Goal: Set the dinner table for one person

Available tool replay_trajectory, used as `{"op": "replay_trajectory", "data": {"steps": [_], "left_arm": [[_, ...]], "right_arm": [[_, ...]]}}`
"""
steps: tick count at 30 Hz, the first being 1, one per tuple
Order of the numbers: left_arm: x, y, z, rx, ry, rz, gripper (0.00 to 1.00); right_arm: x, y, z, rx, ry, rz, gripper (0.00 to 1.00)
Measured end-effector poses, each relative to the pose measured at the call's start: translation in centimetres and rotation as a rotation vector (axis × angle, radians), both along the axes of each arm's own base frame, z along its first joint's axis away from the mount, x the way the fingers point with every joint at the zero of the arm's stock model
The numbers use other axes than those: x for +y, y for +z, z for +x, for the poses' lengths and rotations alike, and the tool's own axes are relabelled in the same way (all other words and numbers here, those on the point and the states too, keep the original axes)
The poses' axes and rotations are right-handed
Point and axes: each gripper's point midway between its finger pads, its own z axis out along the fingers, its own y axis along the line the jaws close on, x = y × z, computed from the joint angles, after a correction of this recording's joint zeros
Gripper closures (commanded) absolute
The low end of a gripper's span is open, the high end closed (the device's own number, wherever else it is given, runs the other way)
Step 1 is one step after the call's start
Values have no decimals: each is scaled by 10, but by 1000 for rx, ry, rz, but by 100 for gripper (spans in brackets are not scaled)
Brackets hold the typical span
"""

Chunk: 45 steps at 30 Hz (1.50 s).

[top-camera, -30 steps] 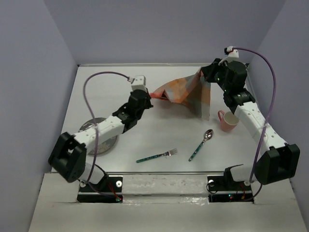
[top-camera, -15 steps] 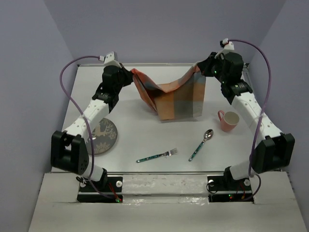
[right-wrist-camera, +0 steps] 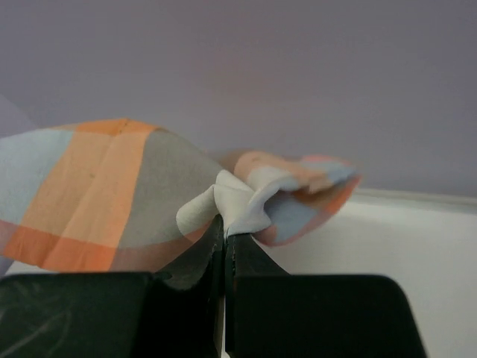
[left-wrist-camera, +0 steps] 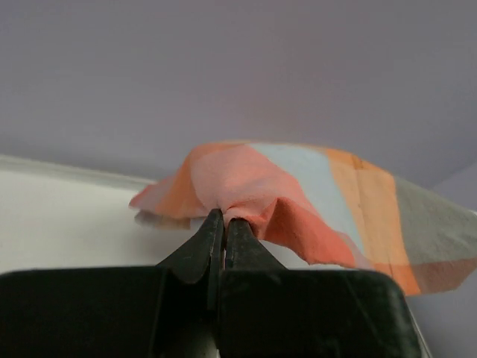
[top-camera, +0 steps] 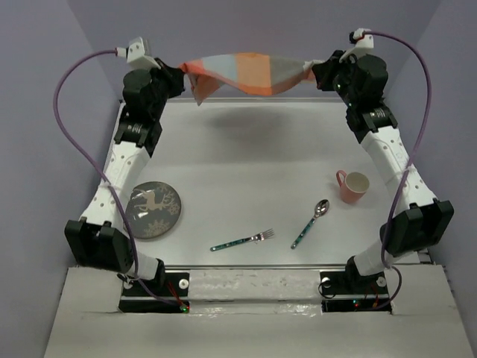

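The orange-and-grey plaid placemat [top-camera: 246,74] hangs stretched in the air above the far edge of the white dinner table [top-camera: 246,171]. My left gripper [top-camera: 184,78] is shut on its left corner, seen in the left wrist view [left-wrist-camera: 222,214] with orange cloth [left-wrist-camera: 298,186] bunched at the tips. My right gripper [top-camera: 311,73] is shut on its right corner, seen in the right wrist view [right-wrist-camera: 223,224] with cloth [right-wrist-camera: 104,186] spreading left. A dark plate [top-camera: 152,209], a fork [top-camera: 242,241], a spoon [top-camera: 311,222] and a pink cup [top-camera: 353,186] lie on the table below.
Purple walls enclose the table on three sides. The plate sits near the left arm, the cup near the right arm, and the fork and spoon lie near the front edge between the arm bases.
Both grippers have risen and moved apart. The left arm swung far up and left. The placemat went from hanging in a sagging fold to stretched out high above the table's back.
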Motion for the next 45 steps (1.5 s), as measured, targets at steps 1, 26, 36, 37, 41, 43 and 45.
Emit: {"op": "replay_trajectory", "data": {"steps": [1, 26, 36, 37, 41, 43, 45], "left_arm": [[2, -21, -11, 35, 0, 0, 100], [52, -276, -128, 388, 139, -185, 12], [41, -301, -132, 456, 121, -157, 18], [37, -302, -133, 459, 116, -150, 19], [21, -303, -129, 467, 95, -119, 21], [19, -303, -123, 470, 99, -113, 21], [19, -304, -116, 476, 113, -105, 21]], "right_arm": [[-1, -15, -8, 16, 5, 0, 100], [-2, -309, -133, 634, 56, 84, 55], [-23, -338, -148, 739, -57, 30, 41], [-24, -345, -143, 759, -66, 22, 43], [-25, -378, -135, 851, -93, -2, 46], [-25, -394, -137, 896, -98, -8, 61], [-25, -401, -138, 918, -103, -7, 73]]}}
